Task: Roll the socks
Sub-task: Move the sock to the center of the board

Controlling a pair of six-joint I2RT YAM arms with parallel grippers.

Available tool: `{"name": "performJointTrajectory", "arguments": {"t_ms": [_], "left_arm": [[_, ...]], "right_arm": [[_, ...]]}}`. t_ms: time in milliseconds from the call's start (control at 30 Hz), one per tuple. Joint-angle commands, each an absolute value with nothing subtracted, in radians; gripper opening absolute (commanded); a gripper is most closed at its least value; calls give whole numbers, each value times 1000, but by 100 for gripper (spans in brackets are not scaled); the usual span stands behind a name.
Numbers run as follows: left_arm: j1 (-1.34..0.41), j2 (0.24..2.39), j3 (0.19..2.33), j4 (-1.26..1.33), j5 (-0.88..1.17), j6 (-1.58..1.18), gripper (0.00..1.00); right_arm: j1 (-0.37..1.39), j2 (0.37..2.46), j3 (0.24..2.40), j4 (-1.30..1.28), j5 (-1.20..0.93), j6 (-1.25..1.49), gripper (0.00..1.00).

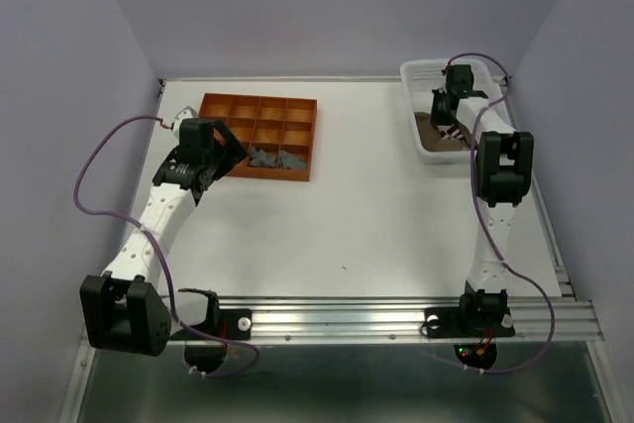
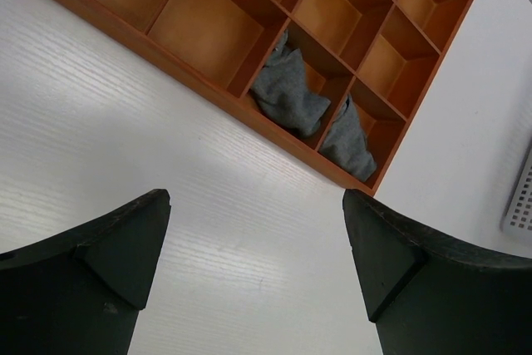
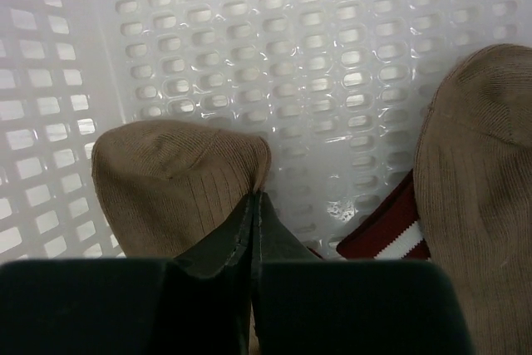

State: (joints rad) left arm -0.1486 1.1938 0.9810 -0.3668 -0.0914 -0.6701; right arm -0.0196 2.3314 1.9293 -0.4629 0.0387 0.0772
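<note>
The right gripper [image 3: 253, 199] is pressed shut at a tan sock [image 3: 166, 172], seemingly for pickup. The left gripper [image 2: 256, 205] is held spread, empty.

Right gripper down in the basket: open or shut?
Shut: the right gripper has its fingers pressed together with no gap, tips at a tan sock in the white basket. Whether fabric is pinched, cannot tell.

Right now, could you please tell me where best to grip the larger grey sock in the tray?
Pinch the larger grey sock at its bunched middle, coming straight down with the open left gripper; it lies crumpled in a compartment of the orange tray, so the walls likely block a sideways approach.
</note>
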Motion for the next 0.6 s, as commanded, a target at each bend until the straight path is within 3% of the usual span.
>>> {"name": "performJointTrajectory", "arguments": {"t_ms": [0,400,567], "left_arm": [[-146,1183,991,-339,-95,-655,97],[-144,1193,936,-242,-20,-667,97],[-144,1160,925,-224,-5,-650,97]], "right_arm": [[-9,2238,1980,-411,77,64,1],[23,1864,1884,-210,43,89,1],[133,1657,1766,-232,34,55,1]]}}
